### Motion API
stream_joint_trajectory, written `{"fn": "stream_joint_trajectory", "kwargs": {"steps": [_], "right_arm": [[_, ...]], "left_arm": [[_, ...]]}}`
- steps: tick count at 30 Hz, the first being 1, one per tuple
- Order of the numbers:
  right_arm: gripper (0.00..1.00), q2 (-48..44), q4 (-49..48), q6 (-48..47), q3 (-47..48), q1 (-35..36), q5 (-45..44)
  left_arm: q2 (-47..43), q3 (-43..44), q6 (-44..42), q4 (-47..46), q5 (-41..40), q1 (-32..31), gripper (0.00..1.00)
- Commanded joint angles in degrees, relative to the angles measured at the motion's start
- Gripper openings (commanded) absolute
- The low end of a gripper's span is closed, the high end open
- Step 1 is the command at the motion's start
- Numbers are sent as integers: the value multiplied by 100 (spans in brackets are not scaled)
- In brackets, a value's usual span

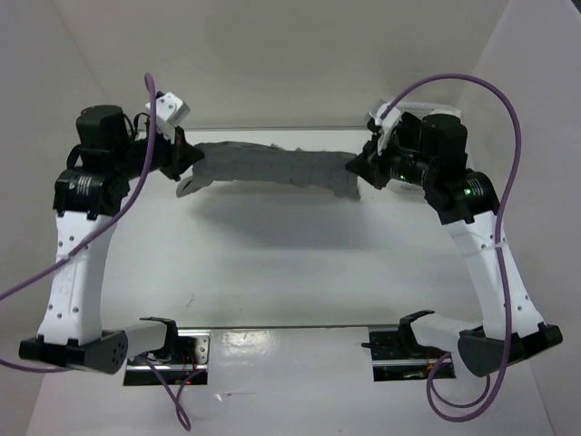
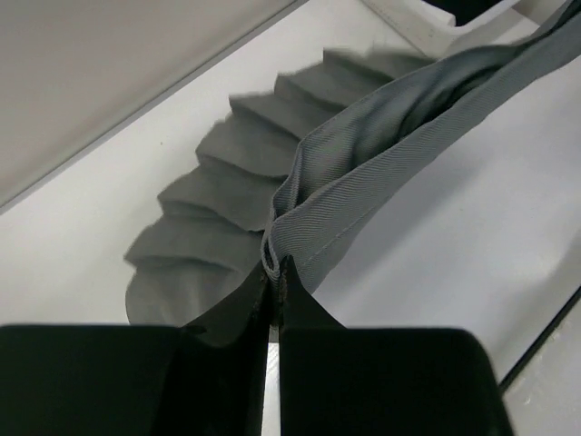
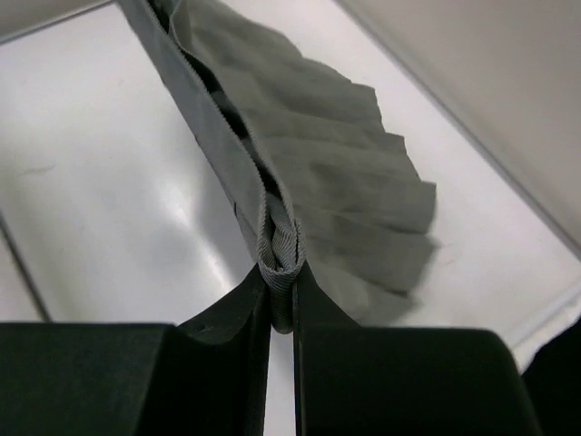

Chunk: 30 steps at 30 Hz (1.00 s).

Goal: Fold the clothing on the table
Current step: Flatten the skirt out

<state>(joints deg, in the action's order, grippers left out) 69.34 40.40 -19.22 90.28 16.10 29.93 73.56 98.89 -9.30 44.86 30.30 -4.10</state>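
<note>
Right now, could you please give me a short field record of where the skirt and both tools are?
garment: grey pleated skirt, stretched sideways between the two arms
held part: waistband, pleats fanning out behind it
left tool: shut on the waistband's left end
right tool: shut on the bunched right end
table: white, with the skirt's shadow across it

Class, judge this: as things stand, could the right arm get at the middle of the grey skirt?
Probably not yet. Nothing blocks it, but the right pincer is clamped on one end of the skirt, the left pincer on the other; it must let go first.
</note>
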Motion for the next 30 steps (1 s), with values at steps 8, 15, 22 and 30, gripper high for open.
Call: {"fn": "stream_joint_trajectory", "kwargs": {"steps": [8,15,22,30], "right_arm": [[0,-922,1461,-1074,-328,-458,1084],[0,-501,1348,-1040,-467,-520,1121],[0,869,356,-628,-1187,-520,752],[0,2976,-726,-354,-785,-406,-206]], "left_arm": [[-1510,-370,-801,716,115,225,6],[-1284,-853,-924,858,415,287,8],[304,-1750,-793,113,30,287,7],[2774,-1366,-372,-679,-393,287,7]]}}
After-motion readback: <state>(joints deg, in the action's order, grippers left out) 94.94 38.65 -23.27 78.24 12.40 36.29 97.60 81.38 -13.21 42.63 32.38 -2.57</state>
